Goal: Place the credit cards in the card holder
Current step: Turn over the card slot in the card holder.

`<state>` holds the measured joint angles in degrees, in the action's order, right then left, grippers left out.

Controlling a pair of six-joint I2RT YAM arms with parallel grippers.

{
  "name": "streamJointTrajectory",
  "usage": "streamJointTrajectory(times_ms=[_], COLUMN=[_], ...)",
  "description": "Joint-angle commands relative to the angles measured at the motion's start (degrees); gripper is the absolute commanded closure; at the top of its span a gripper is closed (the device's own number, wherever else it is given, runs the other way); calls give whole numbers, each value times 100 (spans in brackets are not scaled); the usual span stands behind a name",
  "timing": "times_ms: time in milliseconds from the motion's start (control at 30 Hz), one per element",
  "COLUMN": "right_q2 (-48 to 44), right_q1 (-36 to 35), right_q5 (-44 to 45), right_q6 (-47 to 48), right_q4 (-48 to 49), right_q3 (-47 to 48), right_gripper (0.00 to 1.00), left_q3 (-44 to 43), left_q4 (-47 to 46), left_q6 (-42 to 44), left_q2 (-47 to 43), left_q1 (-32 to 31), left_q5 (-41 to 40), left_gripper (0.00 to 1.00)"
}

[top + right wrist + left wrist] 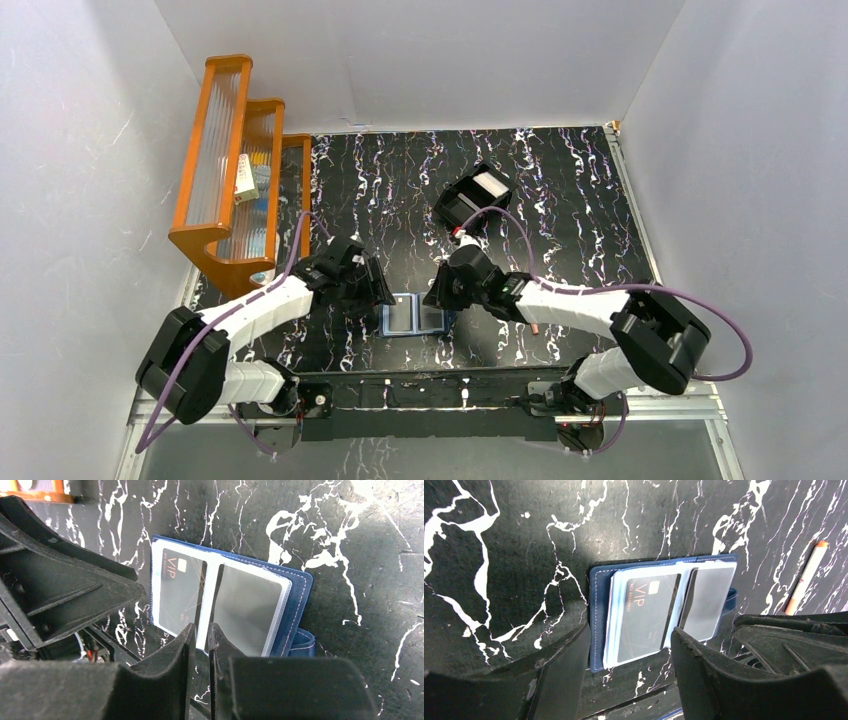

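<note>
While the navy card holder (413,318) lies open at the 6 o'clock edge of the black marbled worktop (560,200), the left gripper (629,635) stands at its 9 o'clock side, spread wide and straddling the clear sleeve that shows a dark VIP card (646,615). The right gripper (201,630), at 3 o'clock, is narrowed to a thin slit at the seam between the sleeves, beside a grey card (247,607); whether it pinches anything I cannot tell.

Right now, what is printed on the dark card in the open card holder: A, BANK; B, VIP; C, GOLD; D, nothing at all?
B: in the left wrist view, the letters VIP show on the dark card tucked in the card holder.
</note>
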<state>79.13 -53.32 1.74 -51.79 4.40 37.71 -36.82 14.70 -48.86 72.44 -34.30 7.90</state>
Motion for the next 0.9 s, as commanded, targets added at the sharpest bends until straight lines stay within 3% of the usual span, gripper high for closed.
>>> streamJointTrajectory(times_ms=[0,133,400,667,867], right_q2=[325,511,646,676,691], right_q1=[-46,-45,-46,-46,-47], right_q5=[-36,29,204,220,208], right_q6=[209,231,167,125,90], right_q4=[-22,-89,14,104,157], right_q3=[311,261,-71,-166,-219], right_gripper=[77,77,80,80,80], left_q3=[200,357,716,1069,1204], left_q4=[-123,-391,-1820,-2622,-3062], left_q6=[107,174,-307,-634,-704], left_q2=[-1,131,207,-165,31], left_q1=[103,132,134,133,133], left_q5=[395,590,1883,2065,2201], left_gripper=[40,38,42,53,58])
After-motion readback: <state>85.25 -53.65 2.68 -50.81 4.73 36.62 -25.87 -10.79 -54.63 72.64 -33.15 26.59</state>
